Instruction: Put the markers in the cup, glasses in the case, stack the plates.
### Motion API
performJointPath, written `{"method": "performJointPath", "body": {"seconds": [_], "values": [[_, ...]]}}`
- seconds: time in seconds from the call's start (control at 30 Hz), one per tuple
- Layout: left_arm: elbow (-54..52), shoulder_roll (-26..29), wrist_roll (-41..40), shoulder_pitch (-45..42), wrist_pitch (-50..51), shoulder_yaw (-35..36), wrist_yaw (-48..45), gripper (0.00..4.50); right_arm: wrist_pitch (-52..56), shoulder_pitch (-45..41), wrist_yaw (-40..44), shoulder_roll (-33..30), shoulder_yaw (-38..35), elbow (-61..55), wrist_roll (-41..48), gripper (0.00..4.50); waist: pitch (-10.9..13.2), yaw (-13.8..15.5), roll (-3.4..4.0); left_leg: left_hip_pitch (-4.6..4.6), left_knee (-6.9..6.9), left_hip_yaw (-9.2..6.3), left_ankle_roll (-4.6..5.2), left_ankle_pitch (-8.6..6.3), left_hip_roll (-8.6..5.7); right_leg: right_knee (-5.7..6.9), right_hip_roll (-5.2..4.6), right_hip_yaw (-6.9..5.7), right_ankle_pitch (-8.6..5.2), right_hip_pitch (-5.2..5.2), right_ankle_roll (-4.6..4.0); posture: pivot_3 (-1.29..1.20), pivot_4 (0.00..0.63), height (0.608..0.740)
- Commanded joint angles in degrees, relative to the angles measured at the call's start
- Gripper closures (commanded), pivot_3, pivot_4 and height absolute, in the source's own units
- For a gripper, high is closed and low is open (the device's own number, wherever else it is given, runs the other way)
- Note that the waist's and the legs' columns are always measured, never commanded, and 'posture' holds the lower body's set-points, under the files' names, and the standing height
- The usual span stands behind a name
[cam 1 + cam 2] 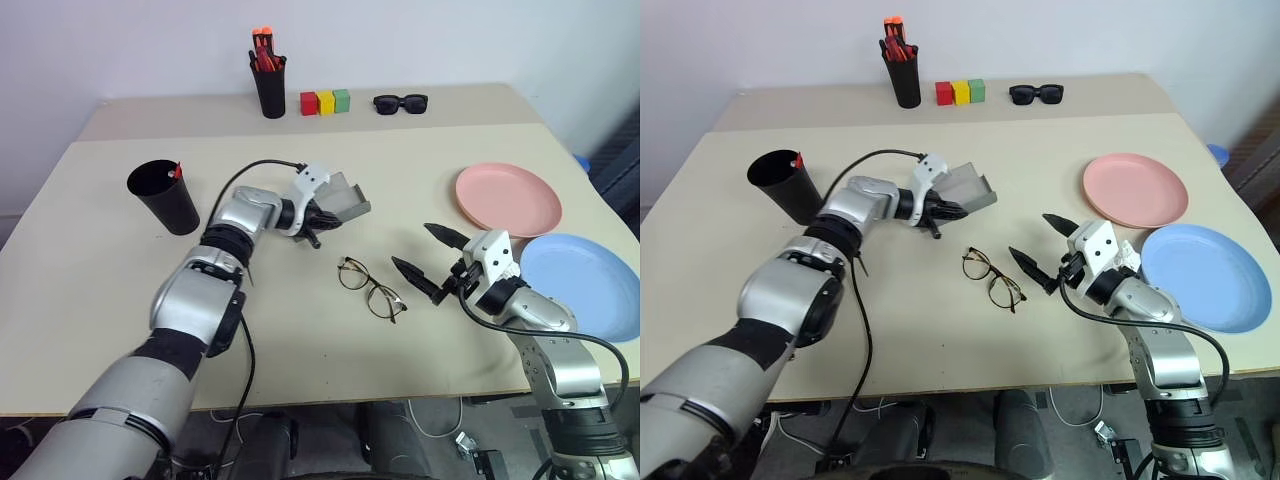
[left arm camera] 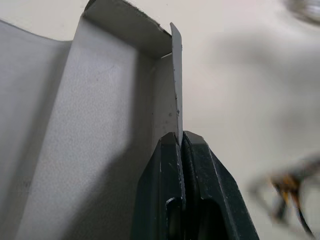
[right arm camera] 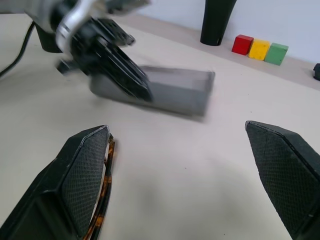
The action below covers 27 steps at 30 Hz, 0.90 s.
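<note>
A wide black cup [image 1: 165, 196] stands upright near the tabletop's left edge, a red pen tip [image 1: 178, 171] poking above its rim. The grey case [image 1: 341, 199] lies open around the tabletop's middle. Just in front of it, the thin wire-framed glasses [image 1: 371, 288] lie unfolded. A pink plate [image 1: 508, 197] and a light blue plate [image 1: 582, 285] lie side by side near the right edge.

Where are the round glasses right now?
The glasses lie on the table's middle, between the grey case and the open right tool.
</note>
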Motion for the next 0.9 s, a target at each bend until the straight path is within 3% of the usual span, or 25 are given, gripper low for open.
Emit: {"method": "performJointPath", "body": {"seconds": [0.03,0.2,0.43,0.7,0.83,0.9], "values": [[-6.56,4.94,0.53,2.09,-0.79,-1.81,-10.84,4.46,-1.08,-0.53,0.31,0.29,-0.32,-1.56,0.16,0.0,0.0,0.1,0.0,0.0,0.0,0.0,0.0,0.0,0.0,0.0,0.0,0.0,0.0,0.0,0.0,0.0,0.15,0.74],[-12.49,11.8,-2.18,5.35,1.88,-4.18,-22.51,4.46,-0.99,-1.2,0.72,0.3,-0.02,-1.14,0.24,0.0,0.0,0.51,0.0,-0.07,0.03,-0.04,0.0,0.0,0.0,0.0,0.0,-0.01,0.0,-0.01,0.0,0.0,0.15,0.74],[-28.07,20.85,-17.83,11.55,8.12,-17.92,-23.4,4.46,-0.68,-2.23,1.6,0.16,-0.07,-0.52,0.62,0.0,0.0,0.35,0.0,-0.07,0.04,-0.07,0.02,-0.01,0.02,0.04,0.0,0.0,-0.01,-0.03,-0.01,0.0,0.15,0.74],[-30.72,21.39,-14.9,15.66,0.8,-22.3,-23.4,4.46,0.1,-1.22,1.48,-0.07,-0.8,-1.81,1.22,0.0,0.0,0.47,0.0,-0.06,0.04,-0.04,0.02,-0.01,0.02,0.06,0.01,0.01,-0.01,-0.03,-0.02,0.0,0.15,0.74],[-26.19,17.02,-9.95,15.45,-2.33,-19.24,-17.57,4.46,0.15,-0.82,1.2,0.01,-0.89,-2.12,1.19,0.0,-0.02,0.84,0.03,-0.04,0.05,-0.03,0.02,-0.01,0.01,0.06,0.01,0.02,-0.01,0.0,-0.02,0.0,0.15,0.74],[-25.66,14.88,-10.54,14.84,1.09,-16.9,-16.14,4.46,0.15,-0.62,0.97,0.19,-0.7,-2.3,1.13,0.0,-0.03,1.12,0.04,0.1,0.09,-0.04,0.04,0.0,0.0,0.03,0.0,0.01,-0.01,0.19,-0.02,0.0,0.15,0.74]]}}
